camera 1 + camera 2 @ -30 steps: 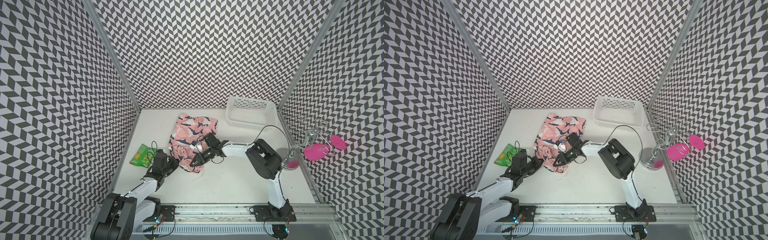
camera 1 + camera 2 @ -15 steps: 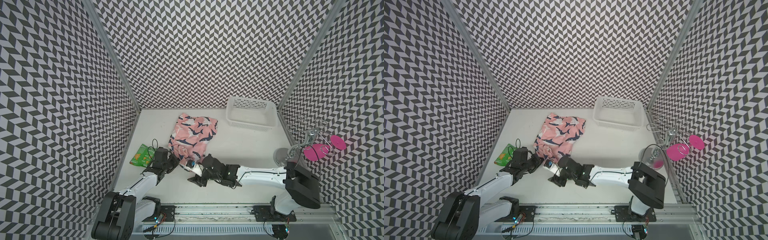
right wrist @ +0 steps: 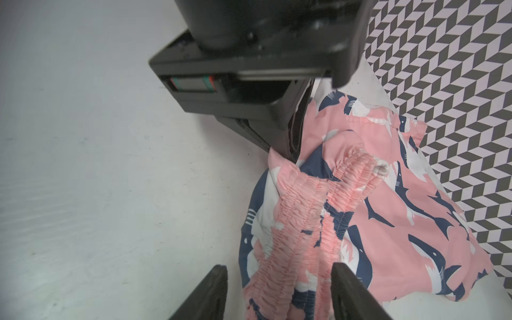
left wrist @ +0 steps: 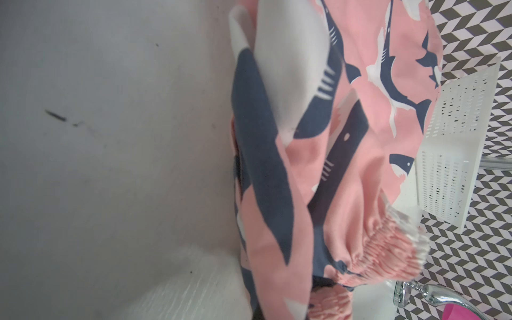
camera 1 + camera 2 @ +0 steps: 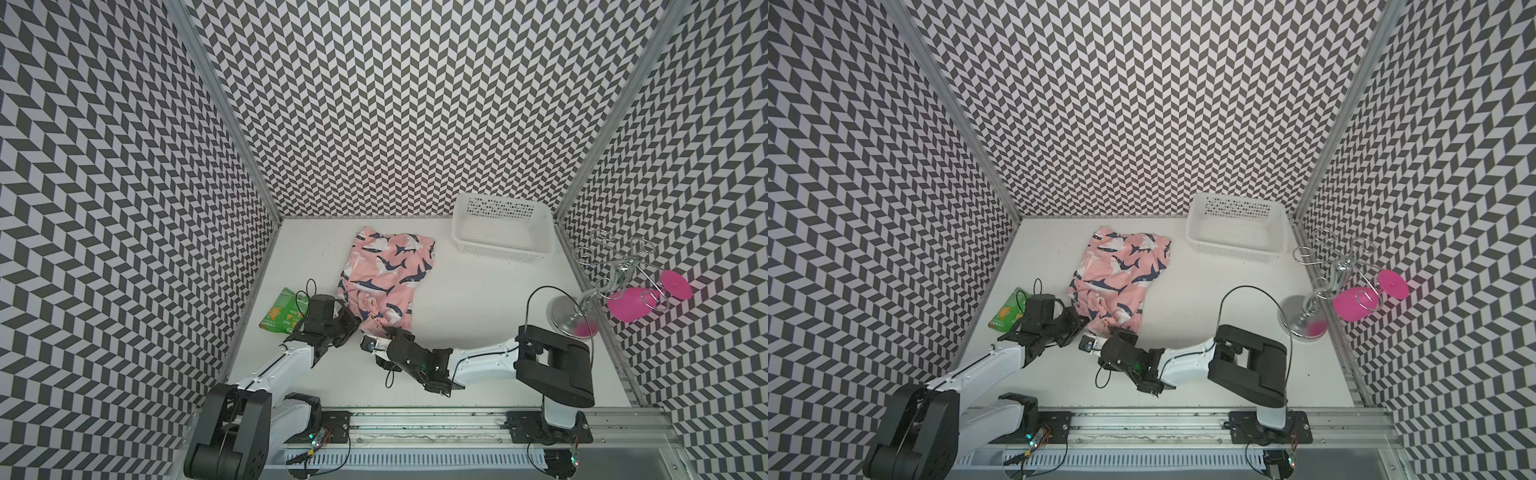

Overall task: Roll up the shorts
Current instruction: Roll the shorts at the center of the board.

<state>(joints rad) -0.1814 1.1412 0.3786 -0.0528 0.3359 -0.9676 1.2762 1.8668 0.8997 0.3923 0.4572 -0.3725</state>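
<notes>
Left fingers (image 3: 277, 135) closed; right fingers (image 3: 210, 293) spread; both arms stretched low.

White table (image 5: 478, 316) — pink shark shorts (image 5: 386, 270), green snack bag (image 5: 279, 311), white basket (image 5: 498, 246), chrome stand (image 5: 567, 312).

Right wrist view. Right pincer (image 3: 278, 267) open: its two dark fingers (image 3: 210, 291) stand well apart at the frame edge. The gathered waistband (image 3: 304, 210) of the shorts (image 3: 388, 221) runs into the gap between them. One finger is clear of the fabric over bare bench (image 3: 97, 166); the other overlaps the cloth, contact unclear.

Shorts crumpled, pink with navy-and-white sharks, waistband bunched and folded on itself.

Left pincer (image 3: 295, 138), black body, reaches in from the far side. Jaws together, tip pinching the shorts' near corner.

Chevron wall (image 3: 457, 69) behind the shorts.
</notes>
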